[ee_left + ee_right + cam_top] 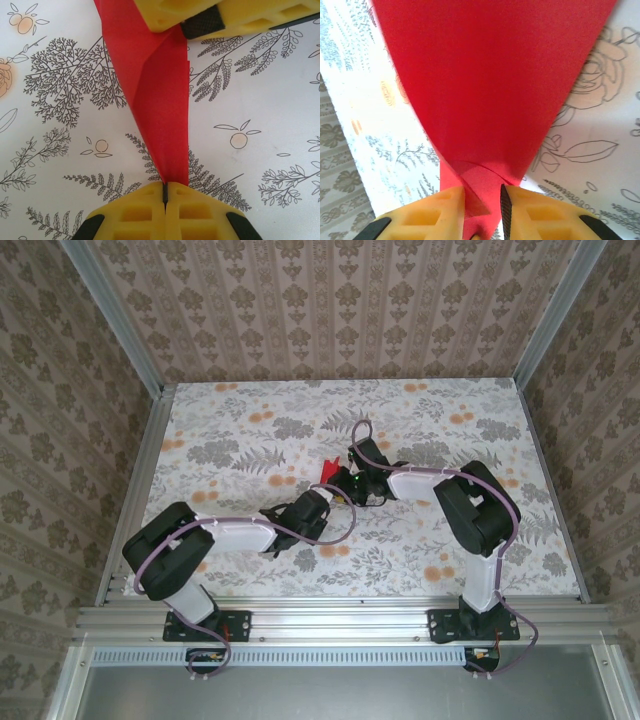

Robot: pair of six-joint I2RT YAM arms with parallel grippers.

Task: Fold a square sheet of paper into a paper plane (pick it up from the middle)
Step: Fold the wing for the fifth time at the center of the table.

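The paper plane is a bright red folded shape held just above the floral table, between the two arms. In the left wrist view it narrows toward me with a crease down it, and my left gripper is shut on its thin tip. The right gripper's yellow fingers are part open at its wider far end. Seen from the right wrist, the broad red paper fans away from my right gripper, whose fingers stand apart with folded layers seen between them. From above, the left gripper and right gripper nearly touch.
The floral table is bounded by patterned walls at the back and sides, with aluminium rails along its edges. Both arms reach in toward the middle, and purple cables loop over them.
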